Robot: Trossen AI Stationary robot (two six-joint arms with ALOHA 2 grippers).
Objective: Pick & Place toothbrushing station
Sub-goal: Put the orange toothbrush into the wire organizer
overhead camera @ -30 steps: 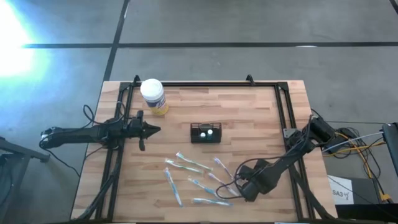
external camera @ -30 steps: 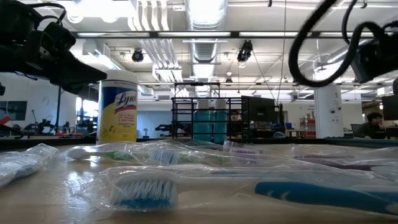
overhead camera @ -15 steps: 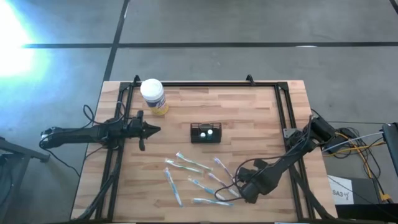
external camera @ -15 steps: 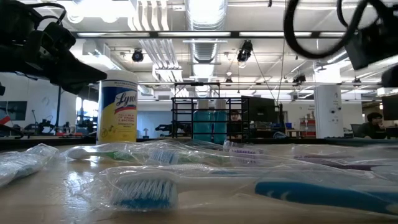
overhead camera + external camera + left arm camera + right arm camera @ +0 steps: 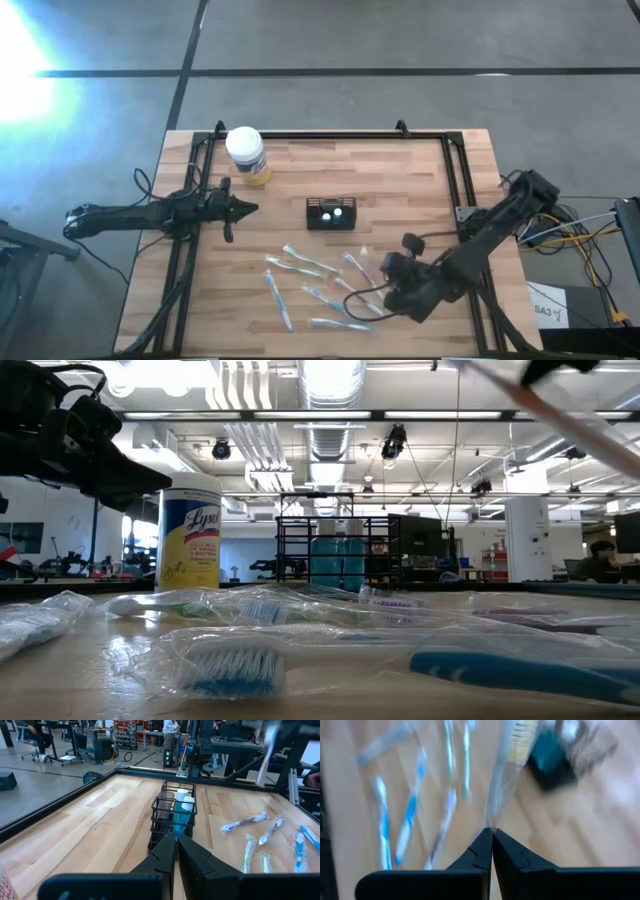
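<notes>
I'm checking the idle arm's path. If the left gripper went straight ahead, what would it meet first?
Probably the toothbrushing station, dead ahead of the shut left gripper with bare table between them.

free: bare wood right of station [image 5: 331, 213] | obstacle: brushes [image 5: 310, 283] near edge

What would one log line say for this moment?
left gripper: shut, idle | right gripper: shut on wrapped toothbrush, lifted | toothbrushing station: mid-table

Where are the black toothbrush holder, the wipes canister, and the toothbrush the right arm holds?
black toothbrush holder [image 5: 331, 214], high view, its top.
wipes canister [image 5: 245, 144], high view, white lid.
held toothbrush [image 5: 519, 742], right wrist view, bristle head.
</notes>
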